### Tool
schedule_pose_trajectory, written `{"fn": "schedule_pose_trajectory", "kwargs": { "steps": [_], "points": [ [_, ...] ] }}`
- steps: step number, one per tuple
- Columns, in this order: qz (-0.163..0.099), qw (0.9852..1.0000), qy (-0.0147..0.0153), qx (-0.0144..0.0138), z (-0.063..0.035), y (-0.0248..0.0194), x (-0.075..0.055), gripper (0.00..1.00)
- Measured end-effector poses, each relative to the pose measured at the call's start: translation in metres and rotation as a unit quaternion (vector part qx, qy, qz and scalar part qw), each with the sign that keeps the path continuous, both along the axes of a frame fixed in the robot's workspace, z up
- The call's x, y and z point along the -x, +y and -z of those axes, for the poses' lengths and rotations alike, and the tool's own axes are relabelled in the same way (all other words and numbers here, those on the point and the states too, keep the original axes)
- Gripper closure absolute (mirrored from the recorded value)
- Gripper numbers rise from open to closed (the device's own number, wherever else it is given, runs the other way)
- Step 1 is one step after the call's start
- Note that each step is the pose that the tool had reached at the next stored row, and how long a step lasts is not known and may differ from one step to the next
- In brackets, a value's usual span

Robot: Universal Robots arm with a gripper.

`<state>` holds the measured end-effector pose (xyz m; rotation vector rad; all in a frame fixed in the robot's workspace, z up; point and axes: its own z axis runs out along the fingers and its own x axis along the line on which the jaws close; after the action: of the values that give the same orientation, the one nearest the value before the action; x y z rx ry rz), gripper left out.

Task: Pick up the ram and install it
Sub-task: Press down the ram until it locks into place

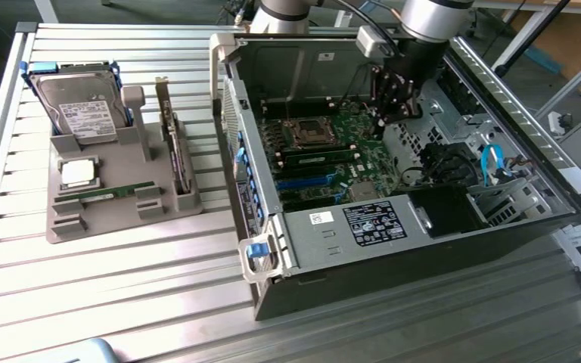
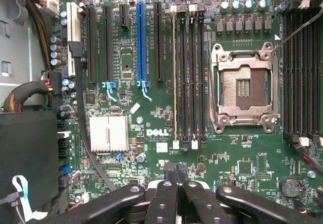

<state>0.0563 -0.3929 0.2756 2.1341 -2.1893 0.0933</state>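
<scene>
Hovering over open PC case (image 1: 392,249), gripper (image 2: 172,181) pinched fully shut, nothing between fingertips that i can see. Motherboard (image 2: 151,133) directly under tool, memory slots (image 2: 187,72) just ahead of fingertips, cpu socket (image 2: 245,88) off beside those. 1 ram stick (image 1: 104,194) standing on its long edge in grey parts tray (image 1: 119,219), well away from tool, outside case toward exterior view's left. Judgement: grab stick by long edges, keep it level, match notch to slot, press straight down evenly.
</scene>
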Motion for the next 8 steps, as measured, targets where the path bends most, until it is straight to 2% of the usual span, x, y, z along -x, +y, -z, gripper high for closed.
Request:
{"fn": "schedule_pose_trajectory", "kwargs": {
  "steps": [8],
  "points": [
    [0.000,1.0000,0.0000,-0.0002,0.0047,0.0000,0.0013,0.89]
  ]
}}
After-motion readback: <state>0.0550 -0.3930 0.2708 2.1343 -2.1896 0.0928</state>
